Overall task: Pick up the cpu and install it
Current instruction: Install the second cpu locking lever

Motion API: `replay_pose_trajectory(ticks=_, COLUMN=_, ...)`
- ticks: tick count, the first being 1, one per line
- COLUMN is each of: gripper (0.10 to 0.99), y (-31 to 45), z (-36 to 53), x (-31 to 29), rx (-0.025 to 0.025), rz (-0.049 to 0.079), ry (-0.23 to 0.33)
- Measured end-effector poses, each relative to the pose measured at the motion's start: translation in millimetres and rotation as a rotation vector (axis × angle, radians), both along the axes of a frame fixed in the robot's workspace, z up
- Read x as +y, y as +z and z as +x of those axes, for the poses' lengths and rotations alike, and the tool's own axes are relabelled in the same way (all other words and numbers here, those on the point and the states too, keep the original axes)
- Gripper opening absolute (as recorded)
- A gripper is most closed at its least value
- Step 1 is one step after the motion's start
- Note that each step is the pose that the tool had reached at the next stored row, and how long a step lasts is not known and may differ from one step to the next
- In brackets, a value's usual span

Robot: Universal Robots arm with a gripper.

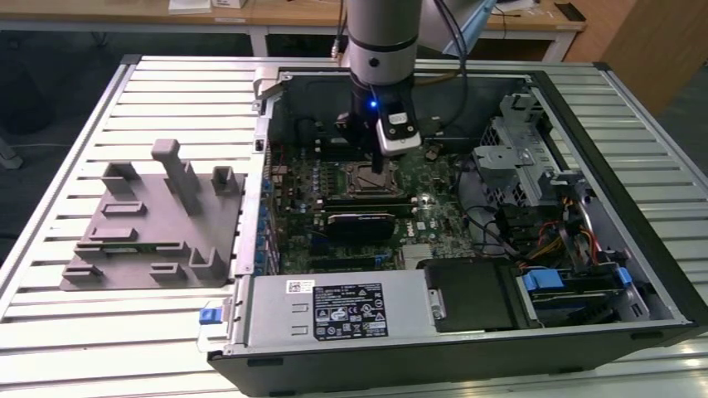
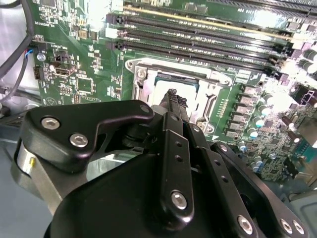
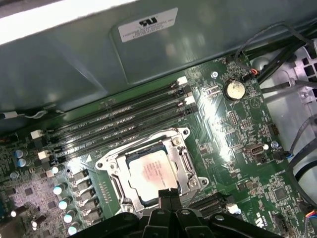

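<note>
The robot arm [image 1: 382, 33] reaches down into an open computer case [image 1: 619, 274] that lies flat on a slatted metal table [image 1: 122, 332]. The gripper [image 1: 380, 166] hangs right over the socket frame [image 1: 366, 178] on the green motherboard [image 1: 443, 207].

The cpu [image 3: 152, 171] sits inside the socket frame [image 3: 179, 144] in the first wrist view. Its shiny silver top faces up, and the metal frame goes all around it. The two black fingertips of the gripper [image 3: 169, 194] are pressed close together with nothing between them. They are at the 6 o'clock edge of the cpu, at or just above the frame there.

In the second wrist view the gripper [image 2: 173, 99] has its thin tips together over the socket, and a bit of the cpu [image 2: 163, 89] peeks out behind them.

Long black memory slots [image 3: 124, 121] lie just beside the socket. A round coin battery [image 3: 234, 90] sits on the board at about 2 o'clock from the cpu.

In the exterior view a grey plastic fixture block [image 1: 155, 224] rests on the table at 9 o'clock from the case, well apart from the gripper.
</note>
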State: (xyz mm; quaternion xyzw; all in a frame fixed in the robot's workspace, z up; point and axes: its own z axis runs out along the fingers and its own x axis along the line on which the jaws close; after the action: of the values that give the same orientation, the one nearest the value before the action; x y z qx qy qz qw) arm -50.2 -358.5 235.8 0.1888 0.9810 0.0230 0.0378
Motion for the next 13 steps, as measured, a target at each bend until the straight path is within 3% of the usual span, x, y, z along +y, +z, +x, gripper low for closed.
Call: replay_pose_trajectory(ticks=13, gripper=0.106, y=0.0, z=0.0, x=-12.6, rx=0.0, rz=0.0, ry=0.0)
